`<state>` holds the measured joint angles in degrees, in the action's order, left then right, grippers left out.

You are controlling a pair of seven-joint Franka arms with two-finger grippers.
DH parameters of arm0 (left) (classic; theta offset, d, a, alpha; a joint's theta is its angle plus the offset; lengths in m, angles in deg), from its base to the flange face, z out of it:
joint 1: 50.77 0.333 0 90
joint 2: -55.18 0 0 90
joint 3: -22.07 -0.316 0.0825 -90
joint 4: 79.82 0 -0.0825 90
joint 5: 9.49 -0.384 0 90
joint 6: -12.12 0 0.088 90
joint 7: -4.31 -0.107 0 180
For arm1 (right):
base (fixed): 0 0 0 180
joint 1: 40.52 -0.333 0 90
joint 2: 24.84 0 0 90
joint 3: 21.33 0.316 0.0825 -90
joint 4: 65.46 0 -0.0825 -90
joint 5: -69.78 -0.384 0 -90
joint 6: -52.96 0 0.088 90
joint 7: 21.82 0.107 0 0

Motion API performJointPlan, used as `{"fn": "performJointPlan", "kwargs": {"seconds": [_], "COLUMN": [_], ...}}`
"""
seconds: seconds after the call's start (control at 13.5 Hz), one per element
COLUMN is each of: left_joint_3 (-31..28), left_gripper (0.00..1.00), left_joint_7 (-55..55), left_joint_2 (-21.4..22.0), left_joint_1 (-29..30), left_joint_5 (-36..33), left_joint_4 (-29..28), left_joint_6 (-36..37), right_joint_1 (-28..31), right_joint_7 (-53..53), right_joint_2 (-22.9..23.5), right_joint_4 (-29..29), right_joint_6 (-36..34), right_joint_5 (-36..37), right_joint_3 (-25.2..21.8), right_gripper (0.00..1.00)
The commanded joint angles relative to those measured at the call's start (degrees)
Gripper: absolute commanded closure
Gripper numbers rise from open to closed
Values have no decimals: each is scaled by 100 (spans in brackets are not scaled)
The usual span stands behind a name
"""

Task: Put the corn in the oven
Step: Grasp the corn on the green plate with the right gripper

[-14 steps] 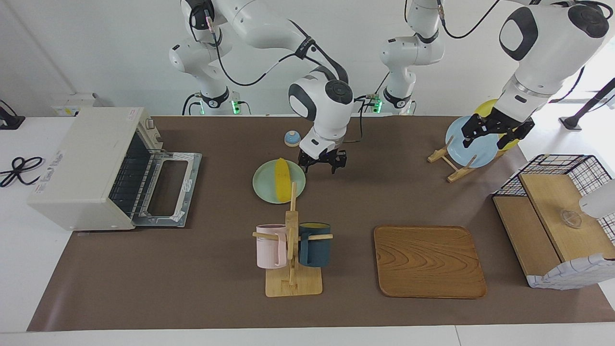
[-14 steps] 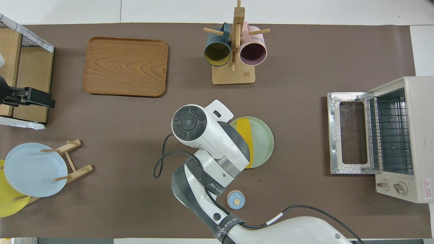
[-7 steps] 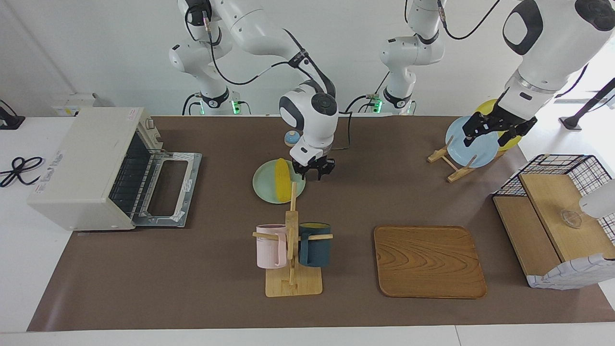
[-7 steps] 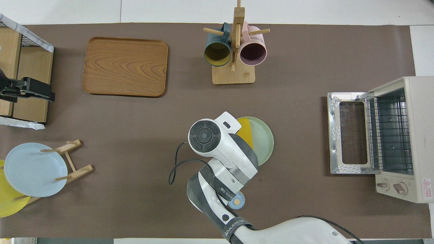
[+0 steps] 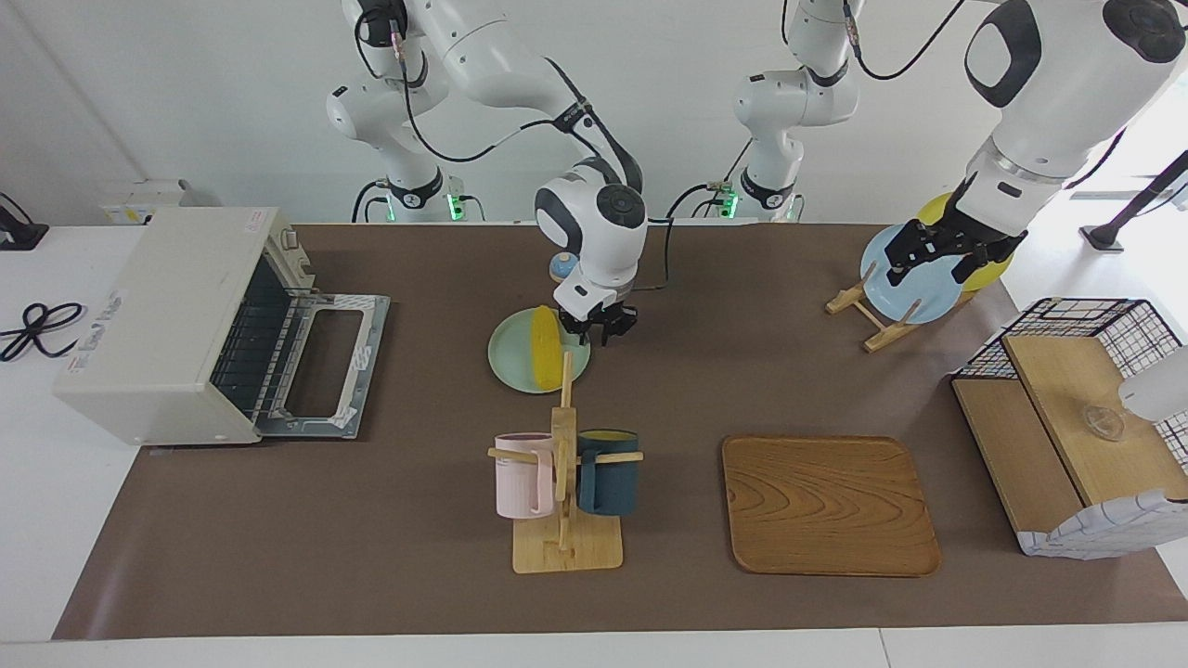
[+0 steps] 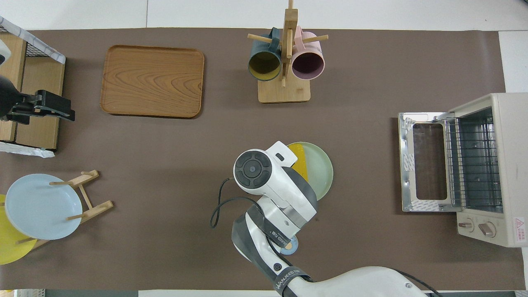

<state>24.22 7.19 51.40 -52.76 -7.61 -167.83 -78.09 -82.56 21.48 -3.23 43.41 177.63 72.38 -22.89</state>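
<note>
The corn [image 5: 548, 348] lies lengthwise on a pale green plate [image 5: 516, 369] in the middle of the table. In the overhead view my right wrist covers most of the corn [image 6: 300, 161]. My right gripper [image 5: 600, 327] is closing and hangs low at the plate's edge, just beside the corn's end nearer the robots. I see no contact with the corn. The cream oven [image 5: 176, 320] stands at the right arm's end of the table, its door [image 5: 325, 366] dropped open and flat, its rack [image 6: 472, 161] showing. My left gripper [image 5: 947, 258] is open high over the shelf basket and holds nothing.
A mug rack [image 5: 564, 482] with a pink and a dark blue mug stands farther from the robots than the plate. A wooden tray [image 5: 829, 506], a plate rack with a blue plate [image 5: 914, 283], a wire-and-wood shelf basket [image 5: 1077, 427] and a small blue knob [image 5: 562, 267] also stand on the table.
My right gripper has moved toward the right arm's end of the table and down, from beside the green plate to right beside the corn. The left gripper has shifted only slightly.
</note>
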Motion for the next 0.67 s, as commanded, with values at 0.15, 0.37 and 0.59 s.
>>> {"fn": "performJointPlan", "kwargs": {"seconds": [0.15, 0.37, 0.59], "left_joint_3": [-40, -40, -66], "left_gripper": [0, 0, 0], "left_joint_7": [63, 90, 3], "left_joint_2": [-35, -35, -9], "left_joint_1": [-30, -21, 23], "left_joint_5": [41, 41, -12], "left_joint_4": [91, 91, 91], "left_joint_6": [118, 92, 144], "right_joint_1": [65, 99, 204], "right_joint_7": [-58, -137, -443], "right_joint_2": [-219, -228, -210], "right_joint_4": [301, 84, -628], "right_joint_6": [32, -379, -1241], "right_joint_5": [143, 826, 1102], "right_joint_3": [15, 15, -3], "right_gripper": [95, 100, 100]}}
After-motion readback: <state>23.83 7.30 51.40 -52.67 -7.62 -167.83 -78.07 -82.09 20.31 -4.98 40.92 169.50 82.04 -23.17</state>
